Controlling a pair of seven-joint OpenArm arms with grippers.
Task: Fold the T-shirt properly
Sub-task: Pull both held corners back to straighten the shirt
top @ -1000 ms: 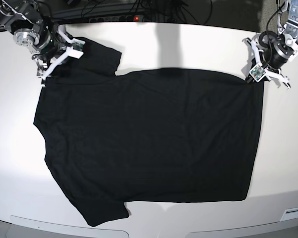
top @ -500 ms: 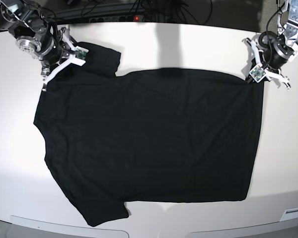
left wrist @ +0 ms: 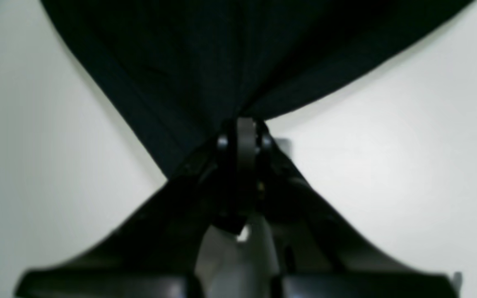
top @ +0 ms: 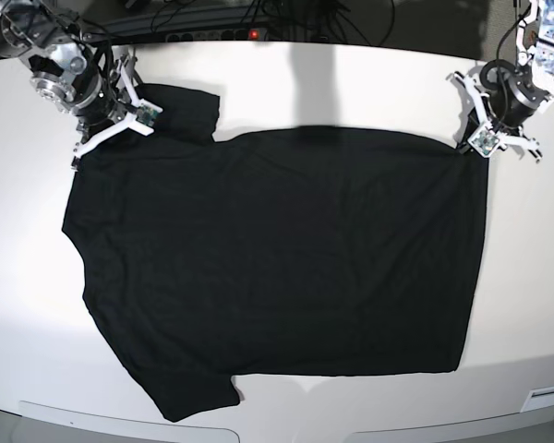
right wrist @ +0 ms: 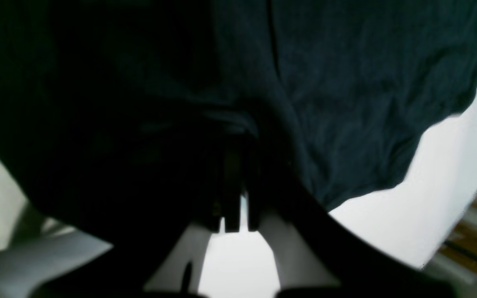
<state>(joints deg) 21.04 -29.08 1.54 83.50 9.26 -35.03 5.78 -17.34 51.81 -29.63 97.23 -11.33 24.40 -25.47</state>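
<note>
Raised slightly, the right gripper [top: 100, 125] and left gripper [top: 474, 138] stay clenched on the T-shirt [top: 277, 268].

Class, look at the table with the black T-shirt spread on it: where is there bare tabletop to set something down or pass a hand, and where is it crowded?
Bare table lies left of the T-shirt, right of its hem, and in a narrow strip along the near edge. The back strip between the arms is open too. Crowded: the far corners, where the right gripper and left gripper pinch the cloth.

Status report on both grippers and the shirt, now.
Left gripper shut on T-shirt corner. Right gripper pinching sleeve edge. T-shirt flat, unfolded. Nothing in the way.
</note>
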